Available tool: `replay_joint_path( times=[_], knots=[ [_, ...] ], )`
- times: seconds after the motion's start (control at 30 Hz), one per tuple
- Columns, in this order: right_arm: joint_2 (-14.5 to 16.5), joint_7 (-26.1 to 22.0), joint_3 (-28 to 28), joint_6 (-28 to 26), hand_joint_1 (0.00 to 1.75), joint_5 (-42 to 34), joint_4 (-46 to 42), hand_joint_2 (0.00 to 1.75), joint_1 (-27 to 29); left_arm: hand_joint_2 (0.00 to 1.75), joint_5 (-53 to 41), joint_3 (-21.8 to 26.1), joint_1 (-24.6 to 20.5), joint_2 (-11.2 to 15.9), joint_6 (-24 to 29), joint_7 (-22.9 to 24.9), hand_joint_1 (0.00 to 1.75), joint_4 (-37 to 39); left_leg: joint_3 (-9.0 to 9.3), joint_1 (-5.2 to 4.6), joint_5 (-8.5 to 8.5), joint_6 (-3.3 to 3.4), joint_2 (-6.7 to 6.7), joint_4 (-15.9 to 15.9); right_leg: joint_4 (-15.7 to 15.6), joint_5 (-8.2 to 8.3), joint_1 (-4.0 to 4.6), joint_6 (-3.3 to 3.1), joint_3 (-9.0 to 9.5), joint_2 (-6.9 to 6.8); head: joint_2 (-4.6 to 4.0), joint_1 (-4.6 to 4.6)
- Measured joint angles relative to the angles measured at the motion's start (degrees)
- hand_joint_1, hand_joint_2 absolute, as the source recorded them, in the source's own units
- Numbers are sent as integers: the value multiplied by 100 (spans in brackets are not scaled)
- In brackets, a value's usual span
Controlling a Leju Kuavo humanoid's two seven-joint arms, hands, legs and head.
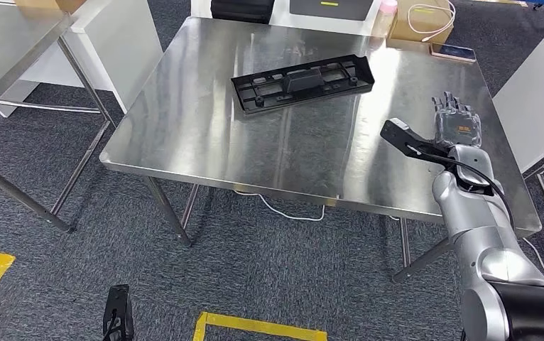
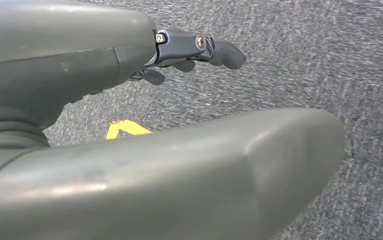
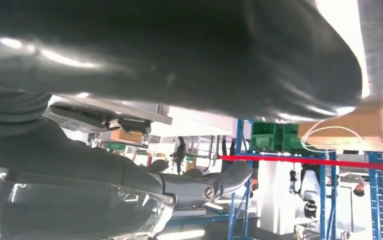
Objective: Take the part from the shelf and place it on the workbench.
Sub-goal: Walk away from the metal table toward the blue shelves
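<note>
The black plastic part (image 1: 302,82), a long flat frame with a raised middle, lies flat on the steel workbench (image 1: 205,135) toward its far side. My right hand (image 1: 455,121) hovers over the workbench's right side, well to the right of the part and apart from it. Its fingers are stretched out and hold nothing. In the right wrist view the fingers (image 3: 204,186) also reach out straight with nothing in them. My left hand (image 1: 118,314) hangs low over the carpet in front of the bench, and its fingers (image 2: 199,47) are extended around nothing.
A phone (image 1: 452,51) and a cardboard box (image 1: 415,32) with a white cable sit at the workbench's far right corner. A second steel table (image 1: 6,57) stands at the left, a white panel (image 1: 539,99) at the right. Yellow tape (image 1: 255,325) marks the carpet.
</note>
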Motion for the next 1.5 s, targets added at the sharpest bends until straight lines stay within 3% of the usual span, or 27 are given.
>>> replay_joint_path(
  times=[0.07, 0.13, 0.17, 0.23, 0.3, 0.33, 0.37, 0.43, 0.5, 0.57, 0.63, 0.67, 0.73, 0.8, 0.83, 0.87, 0.9, 0.97, 1.03, 1.1, 1.17, 1.2, 1.27, 1.33, 1.4, 1.43, 1.5],
  knots=[
    [-6, 114, 2, -10, 0, 48, -3, 0, -3, 0, 1, 3, -5, -3, 3, 4, 0, 0, -40, -7, 119, -56, 1, -17, -448, -119, 68, -88, 224, 6, 0, -18],
    [-5, 291, 2, -90, 0, 85, 1, 0, 3, 0, 5, 5, -1, -3, 5, 9, 0, 0, -77, 9, 148, -130, -11, -16, -467, -48, 28, -185, 145, 0, 0, -30],
    [2, 377, 1, -154, 0, 93, 1, 0, 4, 0, 10, 8, 3, -2, 8, 13, 0, 0, -121, 24, 12, -171, -20, 55, -465, 13, -4, -257, 112, -7, 0, -39],
    [19, 490, -3, -260, 0, 98, 2, 0, 3, 0, 17, 15, 7, -2, 13, 16, 0, 0, -258, 68, -545, -246, -31, 497, -468, 163, -53, -350, 15, -16, 0, -58],
    [27, 531, -5, -297, 0, 101, 1, 0, 6, 0, 21, 22, 7, -2, 14, 17, 0, 0, -392, 116, -1031, -316, -29, 1225, -455, 296, -51, -361, -144, -14, 0, -68],
    [29, 540, -8, -305, 0, 101, 1, 0, 8, 0, 23, 25, 6, -2, 14, 17, 0, 0, -410, 145, -1083, -349, -28, 1517, -442, 354, -53, -345, -228, -13, 0, -68],
    [30, 566, -12, -315, 0, 106, 1, 0, 11, 0, 25, 27, 5, -2, 14, 17, 0, 0, -355, 174, -1006, -375, -26, 1650, -423, 405, -58, -320, -314, -12, 0, -70],
    [30, 702, -21, -364, 0, 130, 1, 0, 15, 0, 28, 32, -2, -2, 16, 17, 0, 0, 49, 230, -740, -410, -25, 1321, -356, 484, -81, -256, -476, -9, 0, -72],
    [28, 951, -40, -479, 0, 150, 1, 0, 26, 0, 40, 38, -16, -3, 23, 16, 0, 0, 592, 238, -780, -410, -47, 615, -291, 538, -86, -177, -590, -12, 0, -69],
    [33, 1207, -78, -671, 0, 131, 3, 0, 69, 0, 57, 48, -18, -3, 37, 16, 0, 1, 816, 201, -913, -359, -77, 248, -284, 608, -69, -76, -623, -21, 0, -66],
    [40, 1394, -136, -853, 0, 84, 10, 0, 165, 0, 67, 57, -13, -4, 52, 15, 0, 2, 780, 172, -832, -243, -72, 181, -314, 682, -53, 33, -640, -25, 1, -63],
    [40, 1455, -168, -913, 0, 61, 17, 0, 224, 0, 69, 60, -17, -7, 58, 15, 0, 2, 744, 163, -768, -179, -61, 148, -286, 644, -52, 56, -687, -22, 1, -67],
    [42, 1553, -233, -994, 0, 22, 35, 0, 339, 0, 75, 66, -21, -11, 66, 14, 0, 2, 623, 158, -616, -49, -30, 89, 60, 306, -54, 14, -871, -20, 1, -39],
    [54, 1650, -302, -1078, 0, -31, 53, 0, 465, 0, 79, 71, -22, -13, 69, 7, 0, 2, 444, 127, -478, 11, -18, 90, 796, -177, -53, -43, -1086, -11, 0, -8],
    [63, 1692, -344, -1132, 0, -71, 62, 0, 548, 0, 79, 73, -20, -14, 69, 1, 0, 2, 355, 113, -410, 21, -17, 91, 1136, -307, -50, -28, -1137, -8, 0, 0],
    [75, 1724, -391, -1193, 0, -121, 72, 0, 646, 0, 79, 75, -19, -16, 69, -7, 0, 2, 269, 103, -343, 23, -18, 93, 1326, -317, -46, 12, -1117, -4, 0, 4],
    [95, 1743, -444, -1255, 0, -177, 84, 0, 761, 0, 78, 76, -19, -16, 68, -14, 0, 2, 186, 96, -276, 19, -21, 94, 1305, -220, -40, 66, -989, -2, 1, 13],
    [154, 1756, -550, -1359, 0, -274, 108, 0, 980, 0, 75, 79, -18, -19, 65, -21, 0, 2, 44, 91, -150, -8, -27, 97, 710, 4, -35, 114, -494, -2, 1, 14],
    [221, 1756, -624, -1431, 0, -318, 123, 0, 1130, 0, 70, 84, -21, -22, 64, -26, 0, 2, -51, 83, -27, -68, -18, 82, -118, -39, 25, 28, 50, 0, 0, 9],
    [262, 1757, -682, -1476, 0, -332, 137, 0, 1224, 0, 69, 87, -23, -28, 64, -31, 0, 3, -82, 75, 104, -122, 2, 39, -474, -94, 99, -56, 234, 11, 0, 2],
    [298, 1762, -738, -1494, 0, -344, 159, 0, 1300, 0, 68, 90, -16, -32, 66, -33, 0, 5, -116, 64, 121, -167, -4, 13, -506, 21, 37, -106, 153, 10, 0, -6],
    [317, 1764, -760, -1493, 0, -347, 169, 0, 1325, 0, 68, 93, -12, -33, 66, -33, 0, 5, -161, 64, -22, -197, -14, 105, -528, 77, -8, -161, 116, 3, 0, -21],
    [357, 1765, -789, -1485, 0, -348, 184, 0, 1360, 0, 68, 100, -11, -31, 66, -33, 0, 4, -302, 87, -557, -272, -27, 612, -530, 183, -66, -272, 24, -9, 0, -67],
    [394, 1755, -839, -1434, 0, -368, 196, 0, 1399, 0, 68, 109, -10, -31, 67, -33, 0, 4, -406, 134, -962, -332, -26, 1315, -471, 249, -67, -305, -114, -19, 0, -95],
    [461, 1740, -905, -1376, 0, -396, 211, 0, 1516, 0, 68, 128, -9, -31, 81, -33, 0, 4, -248, 186, -942, -377, -23, 1503, -369, 276, -78, -288, -240, -31, 0, -96],
    [508, 1737, -930, -1359, 0, -407, 221, 0, 1611, 0, 68, 139, -9, -31, 93, -34, 0, 4, -33, 212, -831, -393, -22, 1291, -315, 279, -88, -282, -292, -37, 0, -94],
    [623, 1738, -964, -1317, 0, -434, 242, 87, 1832, 0, 61, 155, -18, -35, 122, -48, 0, 5, 416, 231, -768, -428, -44, 689, -215, 290, -92, -260, -398, -41, 0, -99]
  ],
)
